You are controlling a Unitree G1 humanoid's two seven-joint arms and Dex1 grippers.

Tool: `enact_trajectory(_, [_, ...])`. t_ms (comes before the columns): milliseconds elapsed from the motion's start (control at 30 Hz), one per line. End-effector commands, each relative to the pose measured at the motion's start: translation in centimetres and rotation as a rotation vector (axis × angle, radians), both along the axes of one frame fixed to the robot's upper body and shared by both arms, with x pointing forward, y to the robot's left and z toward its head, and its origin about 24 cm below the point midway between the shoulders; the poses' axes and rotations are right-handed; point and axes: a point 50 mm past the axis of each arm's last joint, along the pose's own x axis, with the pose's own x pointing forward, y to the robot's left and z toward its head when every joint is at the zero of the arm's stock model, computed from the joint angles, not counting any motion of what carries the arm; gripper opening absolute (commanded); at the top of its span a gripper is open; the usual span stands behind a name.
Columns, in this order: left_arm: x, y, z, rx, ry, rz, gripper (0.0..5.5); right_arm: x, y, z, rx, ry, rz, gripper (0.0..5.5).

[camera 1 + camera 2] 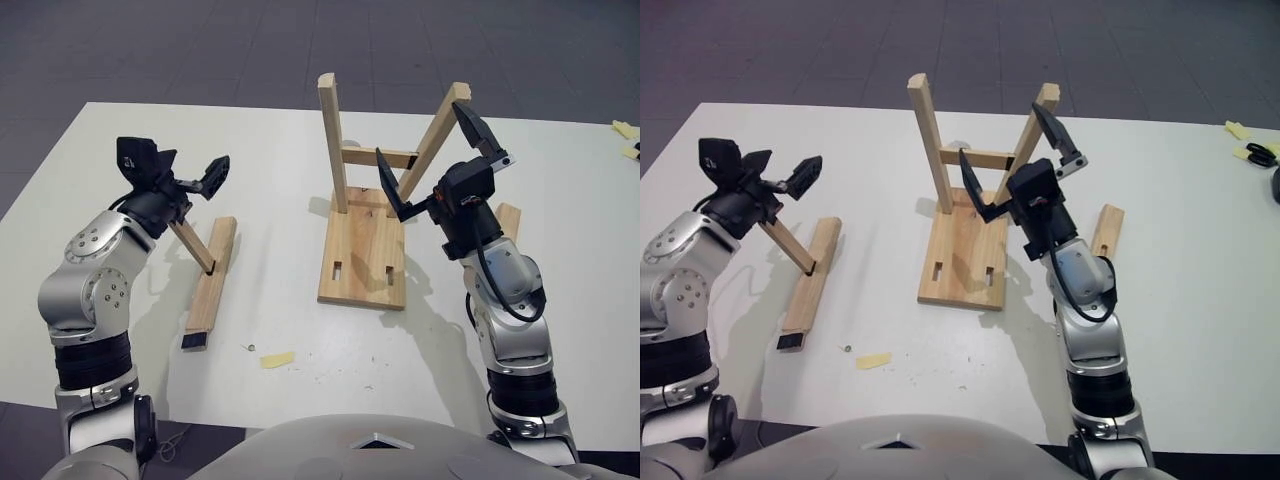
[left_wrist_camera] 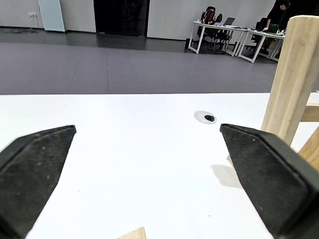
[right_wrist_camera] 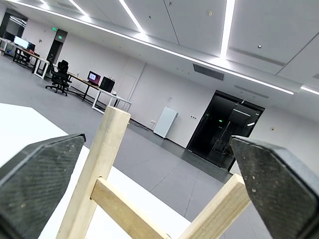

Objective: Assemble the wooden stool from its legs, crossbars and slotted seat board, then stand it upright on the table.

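**Left.** The left gripper [image 1: 195,167] hangs above the white table [image 1: 90,140]. Its two black fingers are spread wide with nothing between them. Just beneath it, a short pale wooden crossbar [image 1: 192,246] rises at a slant from a slot in a pale wooden leg with a black end cap [image 1: 210,282], which lies flat on the table. Whether the gripper touches the crossbar's upper end cannot be told. Near the leg's capped end lies a small yellow scrap of tape [image 1: 277,359].

**Centre.** The flat, pale wooden slotted seat board [image 1: 362,262] rests on the table, with two slots near its front edge unfilled. From its far end rise a near-upright wooden leg [image 1: 333,140] and a leaning wooden leg [image 1: 437,135], which tilts to the right. A horizontal wooden crossbar [image 1: 372,157] joins the two.

**Right.** The right gripper [image 1: 420,130] is held wide apart. One finger is on each side of the leaning leg and neither is clamped on it. Beside the right arm, a spare wooden leg [image 1: 1107,228] lies flat on the table.
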Motion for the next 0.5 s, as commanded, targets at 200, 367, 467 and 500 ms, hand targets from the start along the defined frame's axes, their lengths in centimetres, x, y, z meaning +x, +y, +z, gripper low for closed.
enact_trajectory(200, [-1.9, 0.3, -6.3, -0.010, 0.298, 0.018, 5.37, 0.0, -0.1, 0.1, 0.001, -0.003, -0.021, 5.40])
enact_trajectory(367, [-0.5, 0.0, -2.1, -0.046, 0.123, -0.003, 5.37, 0.0, -0.1, 0.0, 0.011, 0.003, -0.023, 5.40])
enact_trajectory(467, [0.2, -0.5, 0.8, -0.065, 0.025, -0.012, 5.37, 0.1, 0.1, -0.2, 0.014, 0.010, -0.018, 5.40])
enact_trajectory(500, [0.4, -0.6, 1.5, -0.063, 0.006, -0.012, 5.37, 0.1, 0.2, -0.3, 0.010, 0.015, -0.014, 5.40])
